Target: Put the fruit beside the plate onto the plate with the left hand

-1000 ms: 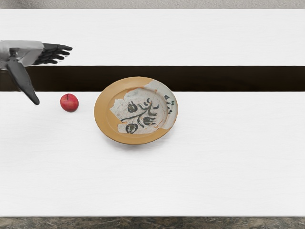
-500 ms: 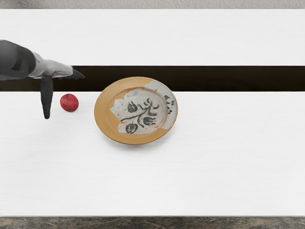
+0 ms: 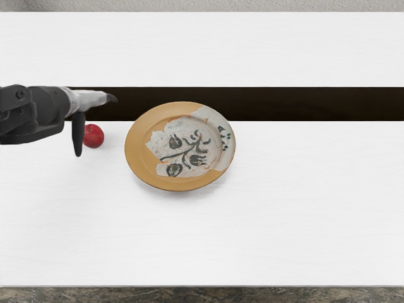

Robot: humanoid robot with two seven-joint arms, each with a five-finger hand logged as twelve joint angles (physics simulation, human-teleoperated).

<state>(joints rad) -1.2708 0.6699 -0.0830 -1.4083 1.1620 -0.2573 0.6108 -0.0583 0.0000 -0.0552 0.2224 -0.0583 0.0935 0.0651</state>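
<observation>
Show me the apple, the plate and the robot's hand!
apple [image 3: 95, 136], head view, on its red skin.
plate [image 3: 134, 151], head view, on its orange left rim.
left hand [image 3: 87, 100], head view, on its pale middle part.

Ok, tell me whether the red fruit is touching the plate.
Apart. The head view shows a strip of bare white table between the red fruit and the orange rim of the plate.

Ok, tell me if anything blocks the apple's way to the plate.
Nothing visible does. The apple lies left of the plate, with only table between them. The left hand hangs open right at the apple's left side.
</observation>
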